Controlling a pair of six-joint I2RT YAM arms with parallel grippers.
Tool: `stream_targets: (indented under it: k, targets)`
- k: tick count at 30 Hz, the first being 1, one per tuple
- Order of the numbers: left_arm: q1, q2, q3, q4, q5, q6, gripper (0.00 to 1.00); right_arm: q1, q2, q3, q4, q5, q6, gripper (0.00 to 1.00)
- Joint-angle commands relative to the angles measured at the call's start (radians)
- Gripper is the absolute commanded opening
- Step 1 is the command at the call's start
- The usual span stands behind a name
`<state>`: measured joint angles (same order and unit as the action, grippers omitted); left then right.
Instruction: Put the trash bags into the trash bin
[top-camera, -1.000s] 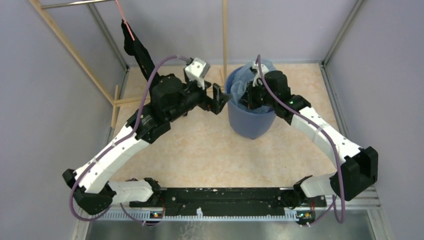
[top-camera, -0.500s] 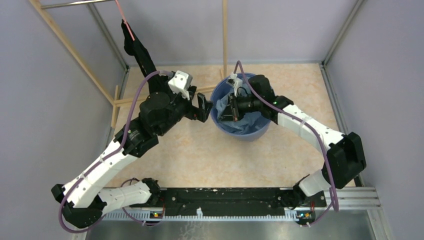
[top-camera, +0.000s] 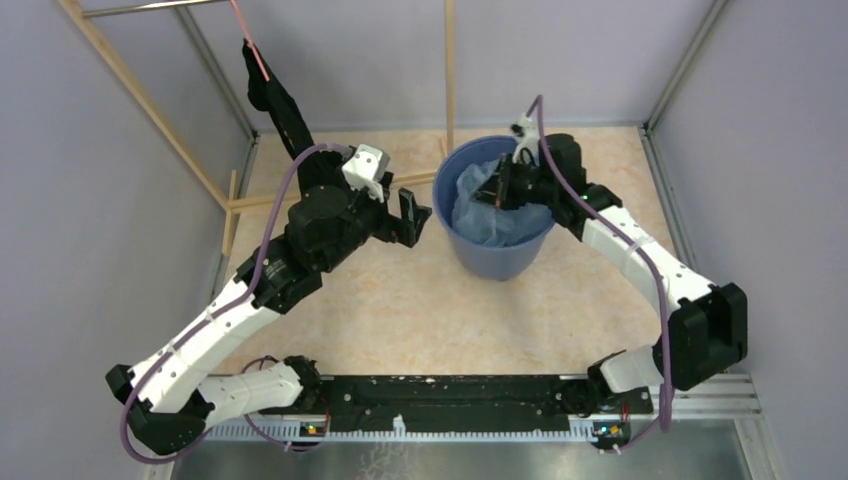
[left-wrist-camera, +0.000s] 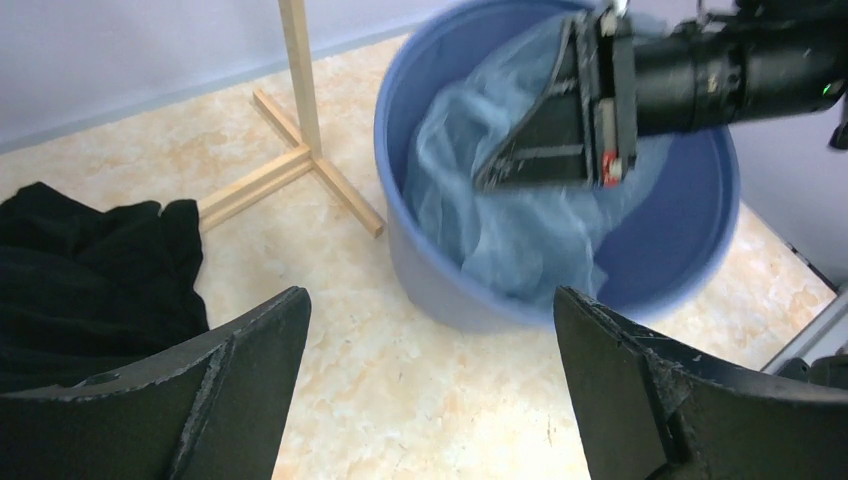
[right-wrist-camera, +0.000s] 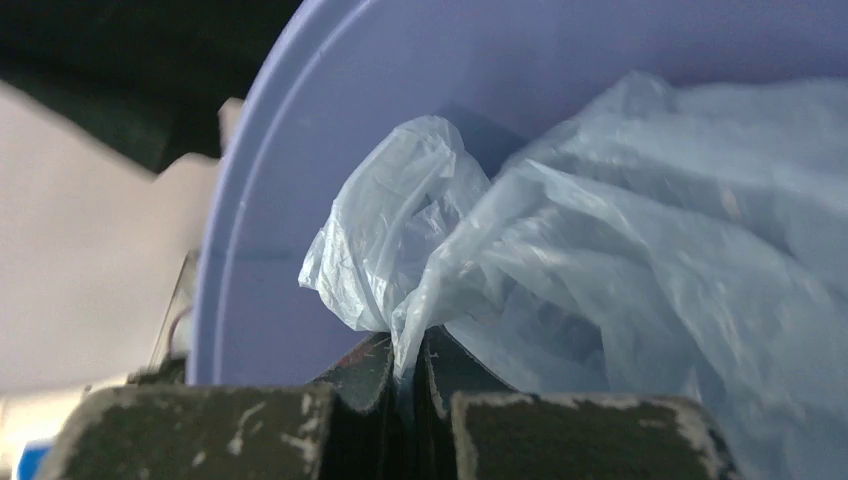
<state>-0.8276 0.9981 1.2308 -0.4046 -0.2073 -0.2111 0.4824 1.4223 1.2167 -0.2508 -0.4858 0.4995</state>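
The blue trash bin (top-camera: 470, 255) stands tipped toward the front left at the back centre of the table. The pale-blue trash bag (top-camera: 480, 212) lies crumpled inside it; it also shows in the left wrist view (left-wrist-camera: 500, 220) and the right wrist view (right-wrist-camera: 600, 260). My right gripper (top-camera: 497, 188) is inside the bin's mouth, shut on a fold of the bag, with the film pinched between its fingertips (right-wrist-camera: 440, 365). My left gripper (top-camera: 412, 214) is open and empty, just left of the bin and apart from it. The bin shows in the left wrist view (left-wrist-camera: 430, 275) and the right wrist view (right-wrist-camera: 260, 200).
A black cloth garment (top-camera: 272, 100) hangs from a pink hanger at the back left; part of it shows on the floor in the left wrist view (left-wrist-camera: 90, 270). A wooden stand (top-camera: 449, 70) rises behind the bin, its foot (left-wrist-camera: 310, 170) beside it. Metal frame posts line the walls.
The bin has swung partly back upright and shifted right after tipping toward the left. My right gripper moved left and then back right with the bag. My left gripper has stayed open beside the bin.
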Motion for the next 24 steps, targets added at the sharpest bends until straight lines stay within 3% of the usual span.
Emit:
stream_targets:
  k: [1, 8, 12, 17, 24]
  targets:
    - [0.002, 0.034, -0.035, 0.043, 0.049, -0.047, 0.97, -0.069, -0.089, -0.046, -0.036, 0.197, 0.030, 0.00]
    - [0.004, 0.177, 0.020, 0.093, 0.114, -0.134, 0.92, -0.071, -0.131, -0.083, -0.045, 0.155, -0.004, 0.00]
    - [0.005, 0.283, 0.162, 0.062, 0.051, -0.148, 0.89, -0.070, -0.171, -0.078, -0.067, 0.140, -0.032, 0.00]
    - [0.015, 0.344, 0.193, 0.120, -0.027, -0.134, 0.90, -0.070, -0.243, -0.057, -0.116, 0.158, -0.071, 0.00]
    - [0.016, 0.498, 0.283, 0.081, -0.075, -0.053, 0.77, -0.070, -0.338, -0.008, -0.162, 0.184, -0.099, 0.00]
